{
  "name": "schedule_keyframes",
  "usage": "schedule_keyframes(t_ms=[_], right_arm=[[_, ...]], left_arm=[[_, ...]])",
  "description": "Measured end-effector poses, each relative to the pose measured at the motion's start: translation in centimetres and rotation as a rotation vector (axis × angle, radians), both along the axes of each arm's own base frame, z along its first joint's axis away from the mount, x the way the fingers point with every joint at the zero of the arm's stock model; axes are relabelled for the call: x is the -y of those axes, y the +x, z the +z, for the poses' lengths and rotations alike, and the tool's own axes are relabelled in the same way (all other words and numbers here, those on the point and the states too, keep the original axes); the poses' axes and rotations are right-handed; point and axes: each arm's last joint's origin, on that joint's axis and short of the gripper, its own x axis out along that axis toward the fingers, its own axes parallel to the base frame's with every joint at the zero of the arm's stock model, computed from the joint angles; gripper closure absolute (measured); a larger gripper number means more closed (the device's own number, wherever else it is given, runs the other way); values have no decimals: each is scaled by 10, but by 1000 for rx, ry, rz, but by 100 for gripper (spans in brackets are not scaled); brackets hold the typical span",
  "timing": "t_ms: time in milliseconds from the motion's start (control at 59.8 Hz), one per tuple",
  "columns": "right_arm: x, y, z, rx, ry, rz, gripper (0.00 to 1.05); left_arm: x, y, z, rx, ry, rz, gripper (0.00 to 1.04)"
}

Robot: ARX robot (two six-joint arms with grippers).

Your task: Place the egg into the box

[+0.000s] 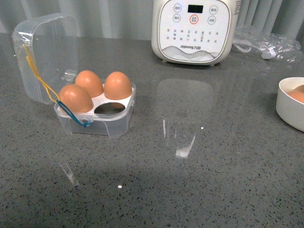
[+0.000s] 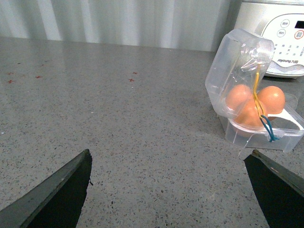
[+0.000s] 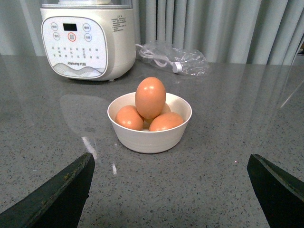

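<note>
The clear plastic box (image 1: 112, 124) stands open at the left of the table, lid (image 1: 45, 52) tipped back, yellow and blue bands hanging at its side. Three brown eggs sit in its white tray; the near-right hole (image 1: 110, 108) is empty. In the right wrist view an egg (image 3: 150, 97) stands upright on top of other brown eggs in a white bowl (image 3: 149, 137). My right gripper (image 3: 171, 156) is open and empty, just short of the bowl. My left gripper (image 2: 167, 154) is open and empty, with the box (image 2: 251, 135) ahead and off to one side. Neither arm shows in the front view.
A white electric cooker (image 1: 192, 28) stands at the back of the table. A clear bag with a cable (image 1: 266, 42) lies to its right. The bowl (image 1: 290, 114) is cut off at the right edge of the front view. Grey curtains hang behind.
</note>
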Motion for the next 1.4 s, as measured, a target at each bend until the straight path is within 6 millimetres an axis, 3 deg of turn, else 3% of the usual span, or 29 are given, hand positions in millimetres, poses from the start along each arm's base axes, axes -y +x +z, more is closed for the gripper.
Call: schedule_keyframes(t_ms=[1087,1204,1304,1405], right_arm=[[0,0,0,0,0,0,7],[-5,1,0,-51,-147,35,7],[-9,7,18,14,-218,69,7],[-8,20,52,127,-227,56,7]], left_arm=[[0,0,0,0,0,0,7],[0,0,0,0,0,0,7],[0,0,0,0,0,0,7],[0,0,0,1,0,1,7]])
